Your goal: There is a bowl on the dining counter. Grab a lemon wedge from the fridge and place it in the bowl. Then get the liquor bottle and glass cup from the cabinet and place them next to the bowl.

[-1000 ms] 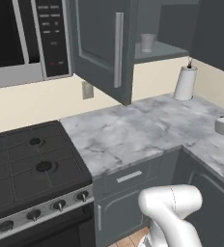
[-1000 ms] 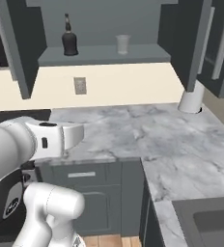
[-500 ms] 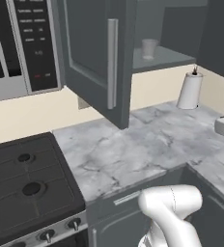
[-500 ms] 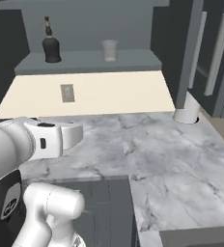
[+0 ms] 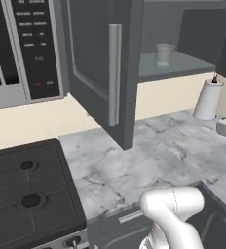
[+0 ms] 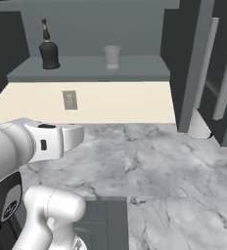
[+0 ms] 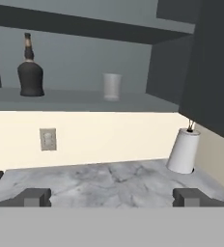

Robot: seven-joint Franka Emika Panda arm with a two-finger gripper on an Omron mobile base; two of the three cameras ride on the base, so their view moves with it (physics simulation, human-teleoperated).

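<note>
The cabinet (image 5: 110, 73) stands open, its dark grey panelled door swung out over the counter (image 5: 149, 160), with the long silver handle (image 5: 114, 75) running down the door's free edge. In the left base view that door edge hangs over the marble, between the stove (image 5: 29, 194) and the open shelf (image 6: 91, 73).

On the flat grey shelf the liquor bottle (image 7: 31, 67) sits toward the left end: a squat dark body, narrow neck and dark cap. The glass cup (image 7: 112, 87) stands upright well apart from it, near the middle of the shelf, pale, see-through and slightly tapered. The shelf is bare between the two and to the right of the cup, up to the dark cabinet side wall.

The hand (image 7: 112, 198) is spread wide, holding nothing. Its two dark fingertips (image 7: 34, 197) rise at the bottom of the hand view, well short of the shelf and below its level, pointing at the cream wall and the counter.

The counter is smooth grey-veined marble, and it turns a corner to the right. A white paper towel roll (image 7: 184, 152) stands upright at its back right corner, by the wall. A pale wall socket (image 7: 48, 139) sits on the wall under the bottle.
</note>
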